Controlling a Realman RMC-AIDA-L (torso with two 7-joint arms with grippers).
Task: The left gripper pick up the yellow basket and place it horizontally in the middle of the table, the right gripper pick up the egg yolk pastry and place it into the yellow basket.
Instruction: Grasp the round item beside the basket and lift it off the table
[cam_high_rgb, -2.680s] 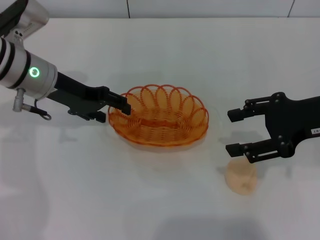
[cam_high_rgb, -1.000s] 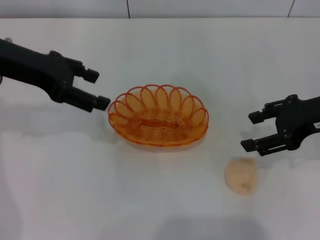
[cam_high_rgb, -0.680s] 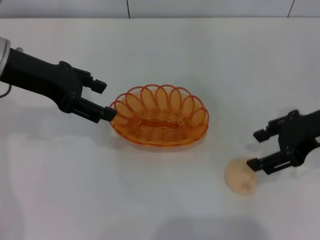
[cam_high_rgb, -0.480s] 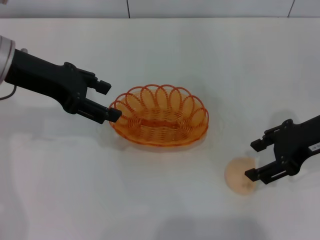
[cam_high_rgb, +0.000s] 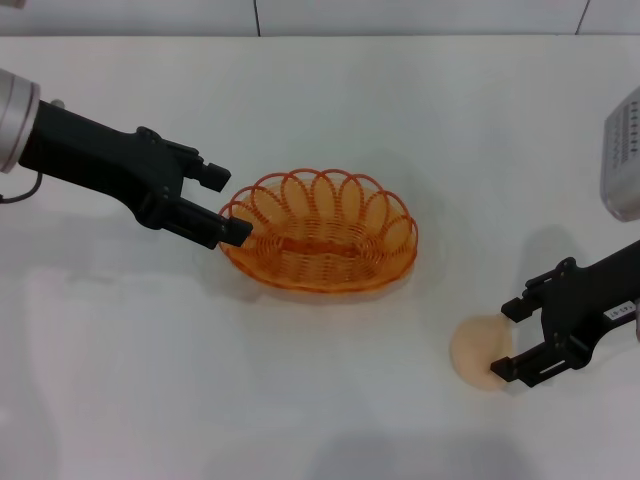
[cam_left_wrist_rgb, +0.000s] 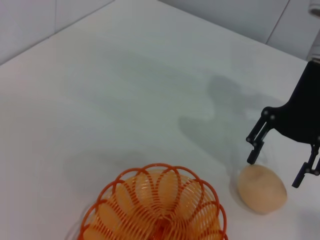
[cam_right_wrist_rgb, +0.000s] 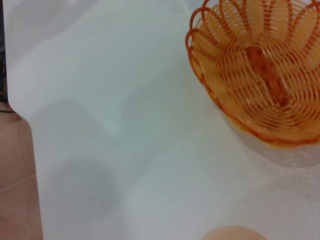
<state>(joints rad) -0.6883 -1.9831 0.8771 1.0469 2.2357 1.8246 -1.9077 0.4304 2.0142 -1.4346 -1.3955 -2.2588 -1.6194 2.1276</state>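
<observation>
White matte table (cam_high_rgb: 330, 90) fills most of the view, w/ soft grey shadows on it. Behind its far edge: pale wall (cam_high_rgb: 420, 15) w/ thin dark vertical seams, prob. tiles or panels. Reddish-brown floor (cam_right_wrist_rgb: 15, 200) shows past the table edge.

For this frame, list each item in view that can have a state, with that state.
yellow basket: upright on the table, empty.
egg yolk pastry: lying on the table, outside the basket, not gripped.
left gripper: open, at the basket's rim.
right gripper: open, one finger on either side of the pastry's edge.
</observation>
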